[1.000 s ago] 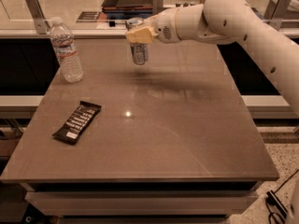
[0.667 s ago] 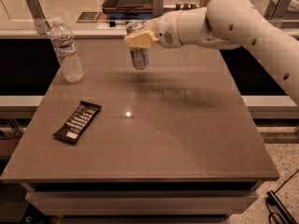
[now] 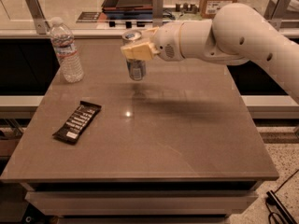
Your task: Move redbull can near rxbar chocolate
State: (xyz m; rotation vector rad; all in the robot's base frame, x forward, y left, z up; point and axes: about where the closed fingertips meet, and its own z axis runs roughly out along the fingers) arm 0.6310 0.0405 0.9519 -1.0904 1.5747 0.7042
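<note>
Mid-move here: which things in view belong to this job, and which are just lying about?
Job: redbull can, held off the table by the tool at back centre; rxbar chocolate, flat at front left.
Lying about: water bottle, upright at back left.

1. The desk (image 3: 187, 139) has a smooth brown-grey top with a small glint of light near its middle.
2. A clear water bottle (image 3: 66, 50) stands upright near the far left corner.
3. A black snack bar (image 3: 77, 122) lies flat on the desk, nearer than the bottle and slightly to its right, well apart from it.
4. The hand (image 3: 136, 50) hangs to the right of the bottle, clamped around a drink can (image 3: 135, 68) that is held off the surface.
</note>
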